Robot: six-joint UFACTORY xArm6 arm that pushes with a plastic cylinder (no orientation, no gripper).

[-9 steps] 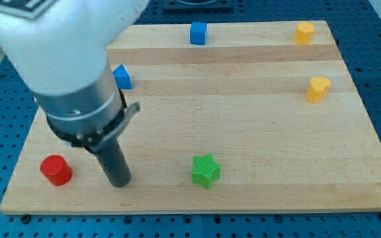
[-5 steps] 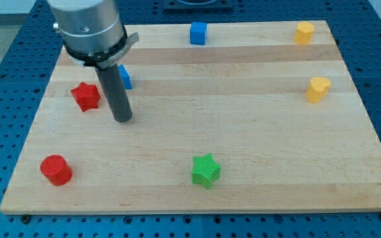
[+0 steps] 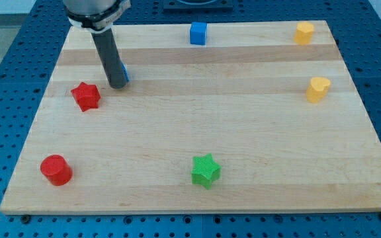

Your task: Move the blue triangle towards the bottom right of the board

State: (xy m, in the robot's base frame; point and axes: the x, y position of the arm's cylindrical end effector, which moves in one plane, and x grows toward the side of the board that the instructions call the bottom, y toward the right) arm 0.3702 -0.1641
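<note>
The blue triangle [image 3: 123, 71] lies near the board's upper left and is almost wholly hidden behind my rod; only a blue sliver shows at the rod's right side. My tip [image 3: 117, 85] rests on the board right in front of it, at its lower left. I cannot tell whether they touch. The red star [image 3: 85, 96] sits just left of and below the tip.
A blue cube [image 3: 198, 33] sits at the top middle. Two yellow blocks are at the right: one at the top corner [image 3: 303, 32], one heart-like [image 3: 317, 89] below it. A green star [image 3: 206, 170] is at the bottom middle, a red cylinder [image 3: 56, 170] at the bottom left.
My rod has moved from the bottom left up the board to the blue triangle, now covering most of it. The triangle has shifted slightly up and to the left; the other blocks have not moved.
</note>
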